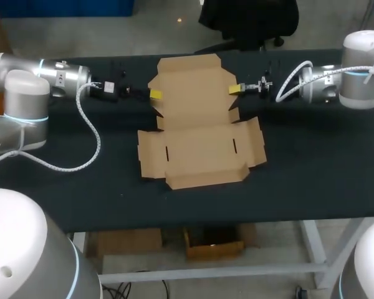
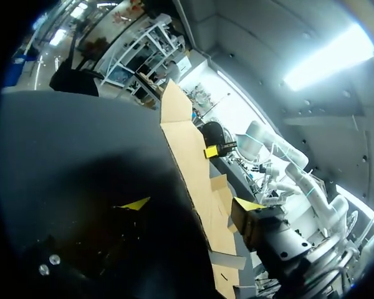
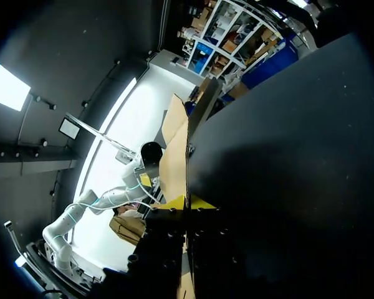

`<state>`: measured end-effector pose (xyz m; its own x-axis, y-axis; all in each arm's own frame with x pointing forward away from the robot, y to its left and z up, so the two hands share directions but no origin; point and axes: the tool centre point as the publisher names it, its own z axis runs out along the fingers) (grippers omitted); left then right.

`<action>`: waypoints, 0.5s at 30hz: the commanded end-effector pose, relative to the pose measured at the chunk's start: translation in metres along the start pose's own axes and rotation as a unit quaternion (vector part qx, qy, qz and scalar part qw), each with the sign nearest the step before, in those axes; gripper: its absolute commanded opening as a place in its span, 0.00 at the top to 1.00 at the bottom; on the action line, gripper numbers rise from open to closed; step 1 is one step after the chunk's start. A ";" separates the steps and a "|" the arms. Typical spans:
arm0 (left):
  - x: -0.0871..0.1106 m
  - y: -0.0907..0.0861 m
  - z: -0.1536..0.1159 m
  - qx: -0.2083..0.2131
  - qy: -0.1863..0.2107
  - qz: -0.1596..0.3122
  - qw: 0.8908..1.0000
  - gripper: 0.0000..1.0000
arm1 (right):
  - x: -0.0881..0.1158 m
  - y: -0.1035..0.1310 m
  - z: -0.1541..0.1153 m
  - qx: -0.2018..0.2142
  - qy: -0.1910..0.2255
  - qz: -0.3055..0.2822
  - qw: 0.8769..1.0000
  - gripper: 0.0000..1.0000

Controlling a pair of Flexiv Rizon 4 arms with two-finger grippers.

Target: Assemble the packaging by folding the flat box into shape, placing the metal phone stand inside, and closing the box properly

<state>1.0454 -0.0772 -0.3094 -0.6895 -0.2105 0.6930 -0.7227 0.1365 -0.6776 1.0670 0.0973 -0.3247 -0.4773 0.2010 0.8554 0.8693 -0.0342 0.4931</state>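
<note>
A flat brown cardboard box [image 1: 196,134] lies unfolded on the middle of the black table [image 1: 311,162]. My left gripper [image 1: 154,94] is at the left edge of its far panel. In the left wrist view the box [image 2: 193,156] runs edge-on between the yellow fingertips [image 2: 134,203] of my left gripper [image 2: 191,204], which stand wide apart, open. My right gripper [image 1: 235,89] is at the far panel's right edge. In the right wrist view my right gripper [image 3: 188,202] is shut on the thin edge of the box [image 3: 173,156]. No metal phone stand is in view.
My left arm's white cable [image 1: 93,134] loops over the table left of the box. Bare black tabletop lies on both sides of the box and along the front edge.
</note>
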 end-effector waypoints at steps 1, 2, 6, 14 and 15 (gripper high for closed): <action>-0.004 -0.003 0.009 0.000 0.042 0.006 0.999 0.22 | -0.004 0.002 0.001 -0.002 0.006 -0.003 1.000 1.00; -0.003 -0.004 0.011 0.000 0.046 0.007 0.999 0.23 | -0.004 0.002 0.001 -0.002 0.007 -0.003 1.000 1.00; -0.004 -0.006 0.015 0.003 0.056 0.006 0.998 0.30 | -0.004 0.002 0.000 -0.005 0.009 -0.005 1.000 1.00; -0.005 -0.011 0.026 0.004 0.063 0.005 0.998 0.49 | -0.003 0.004 0.001 -0.008 0.010 -0.010 1.000 1.00; -0.004 -0.012 0.028 0.004 0.063 0.005 0.998 0.52 | -0.002 0.004 0.001 -0.008 0.010 -0.011 1.000 1.00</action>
<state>1.0514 -0.1011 -0.3081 -0.6983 -0.1328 0.7034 -0.7158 0.1241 -0.6872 1.0701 0.0979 -0.3235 -0.4958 0.1909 0.8472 0.8576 -0.0462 0.5123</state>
